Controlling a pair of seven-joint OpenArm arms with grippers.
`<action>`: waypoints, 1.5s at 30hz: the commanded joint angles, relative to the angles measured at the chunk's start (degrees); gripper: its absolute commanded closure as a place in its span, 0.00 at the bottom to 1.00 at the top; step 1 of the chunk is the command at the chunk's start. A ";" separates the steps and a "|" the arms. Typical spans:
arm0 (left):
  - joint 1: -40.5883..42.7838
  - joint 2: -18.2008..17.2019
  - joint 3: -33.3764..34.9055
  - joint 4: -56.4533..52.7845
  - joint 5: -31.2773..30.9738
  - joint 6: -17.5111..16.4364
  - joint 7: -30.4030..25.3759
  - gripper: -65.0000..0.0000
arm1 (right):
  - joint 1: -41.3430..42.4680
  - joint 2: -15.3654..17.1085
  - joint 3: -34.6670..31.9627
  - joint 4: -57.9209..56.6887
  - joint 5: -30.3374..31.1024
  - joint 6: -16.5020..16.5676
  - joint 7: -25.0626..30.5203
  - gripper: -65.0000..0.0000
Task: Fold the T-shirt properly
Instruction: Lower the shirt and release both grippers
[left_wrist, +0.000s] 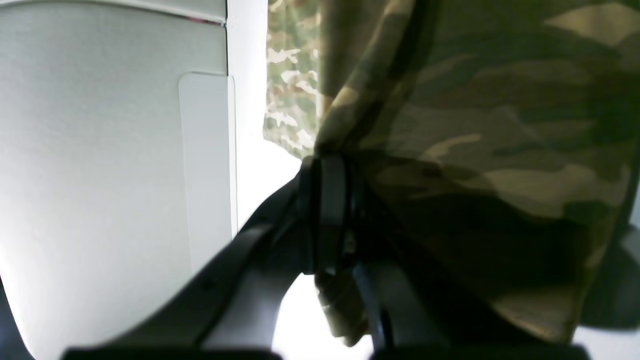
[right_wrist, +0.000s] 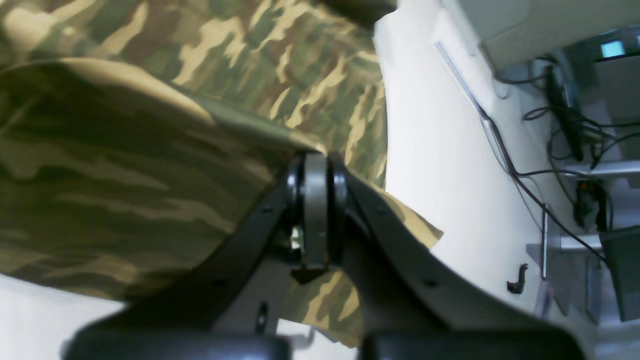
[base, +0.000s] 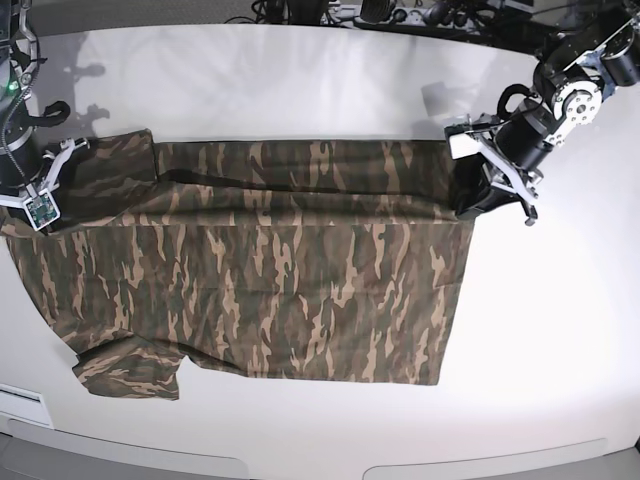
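Both grippers, left gripper (base: 470, 205) and right gripper (base: 45, 215), pinch the T-shirt (base: 280, 280); they should carry its edge level across the desk (base: 300, 80).

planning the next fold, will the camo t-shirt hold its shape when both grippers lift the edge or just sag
Probably sag. The T-shirt drapes in soft folds from the left gripper, so it looks floppy. The lifted edge between the left gripper and the right gripper already dips and wrinkles. It seems light: each gripper holds it by a thin pinch.

Robot lab: white worktable (base: 300, 80), tangled cables (right_wrist: 565, 130) on floor, power strips (base: 400, 14) behind table.
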 joint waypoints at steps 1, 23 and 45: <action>-1.11 -0.76 -0.66 0.46 -0.50 1.38 -0.20 1.00 | 0.76 1.07 0.57 0.66 -0.24 -0.94 1.38 1.00; -5.81 3.26 -0.74 -0.26 -15.34 18.95 4.66 0.91 | 6.62 0.94 0.57 -1.55 4.52 -10.84 2.51 0.65; -14.47 15.74 -0.70 -14.84 -34.86 -18.08 1.99 1.00 | 22.49 -0.44 -15.63 -28.48 17.51 3.82 -6.34 1.00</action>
